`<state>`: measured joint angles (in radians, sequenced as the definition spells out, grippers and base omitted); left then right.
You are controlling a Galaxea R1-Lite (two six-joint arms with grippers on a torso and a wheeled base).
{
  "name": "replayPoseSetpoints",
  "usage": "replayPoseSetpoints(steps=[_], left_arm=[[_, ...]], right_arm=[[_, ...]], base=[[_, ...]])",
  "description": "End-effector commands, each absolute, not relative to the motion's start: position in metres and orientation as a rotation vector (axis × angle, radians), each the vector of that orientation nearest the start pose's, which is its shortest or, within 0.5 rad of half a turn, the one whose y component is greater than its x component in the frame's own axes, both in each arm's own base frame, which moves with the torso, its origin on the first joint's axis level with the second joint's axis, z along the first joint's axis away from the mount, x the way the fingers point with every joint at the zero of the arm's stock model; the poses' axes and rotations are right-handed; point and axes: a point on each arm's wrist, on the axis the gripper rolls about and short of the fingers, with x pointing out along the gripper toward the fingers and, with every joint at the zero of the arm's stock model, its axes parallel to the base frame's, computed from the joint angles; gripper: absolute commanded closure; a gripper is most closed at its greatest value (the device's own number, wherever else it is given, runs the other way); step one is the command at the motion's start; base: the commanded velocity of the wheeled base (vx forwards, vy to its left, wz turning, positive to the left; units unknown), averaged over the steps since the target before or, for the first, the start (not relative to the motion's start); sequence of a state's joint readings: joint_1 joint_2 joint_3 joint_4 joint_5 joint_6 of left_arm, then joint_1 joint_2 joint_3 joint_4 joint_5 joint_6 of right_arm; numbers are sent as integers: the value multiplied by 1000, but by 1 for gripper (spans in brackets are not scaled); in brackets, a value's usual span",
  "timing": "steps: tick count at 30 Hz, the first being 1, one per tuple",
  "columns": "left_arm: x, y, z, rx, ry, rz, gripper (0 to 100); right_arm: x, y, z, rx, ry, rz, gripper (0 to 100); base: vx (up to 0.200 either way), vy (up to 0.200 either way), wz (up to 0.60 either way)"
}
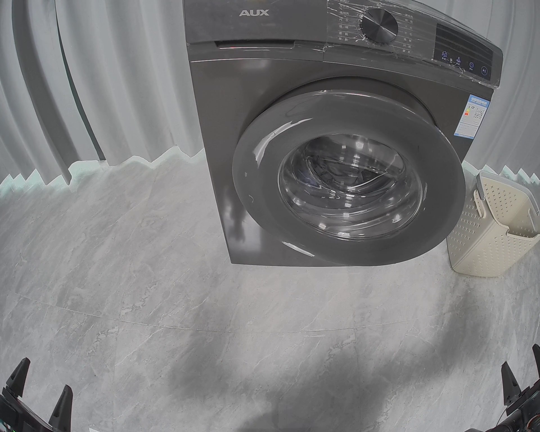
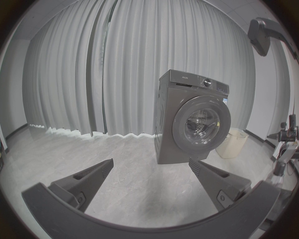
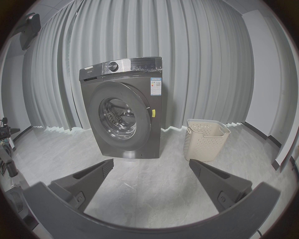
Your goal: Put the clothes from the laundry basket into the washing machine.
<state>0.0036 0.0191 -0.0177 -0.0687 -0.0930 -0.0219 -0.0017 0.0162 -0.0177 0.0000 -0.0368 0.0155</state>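
**Both claws wide, washer ajar**

My left claw (image 2: pixel 150 160) and right claw (image 3: pixel 150 160) gape wide, empty. Ahead stands the washing machine (image 1: pixel 337 169), door ajar, something dark behind its glass. The laundry basket (image 1: pixel 495 236) sits just right of it.

Ahead of me stood the washer (image 1: pixel 337 140), its round door (image 1: pixel 349 180) ajar, with something dark lying behind the glass. A dial (image 1: pixel 378 25) sat on the top panel and a label (image 1: pixel 471 116) on the front's right edge. Just right of the washer stood the basket (image 1: pixel 495 236), upright on the grey floor (image 1: pixel 140 292). A curtain (image 1: pixel 112 79) hung at the far side. At the near left I had the left gripper (image 1: pixel 46 374), fingers spread, and at the near right the right gripper (image 1: pixel 521 360), fingers also apart.
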Motion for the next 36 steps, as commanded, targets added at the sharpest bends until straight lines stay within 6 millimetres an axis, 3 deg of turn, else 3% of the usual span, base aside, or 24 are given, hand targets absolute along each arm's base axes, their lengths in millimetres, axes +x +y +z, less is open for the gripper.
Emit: replayPoseSetpoints(steps=[1,8,26,36], left_arm=[[-23,-3,83,-53,-67,-111,0],[-23,-3,83,-100,-63,-111,0],[-23,-3,83,-99,-63,-115,0],[-23,-3,83,-100,-63,-115,0]], right_arm=[[-23,-1,75,15,0,-38,0],[-23,-1,75,15,0,-38,0],[-23,-1,75,15,0,-38,0],[-23,-1,75,15,0,-38,0]], base=[[0,0,0],[0,0,0],[0,-200,0],[0,0,0]])
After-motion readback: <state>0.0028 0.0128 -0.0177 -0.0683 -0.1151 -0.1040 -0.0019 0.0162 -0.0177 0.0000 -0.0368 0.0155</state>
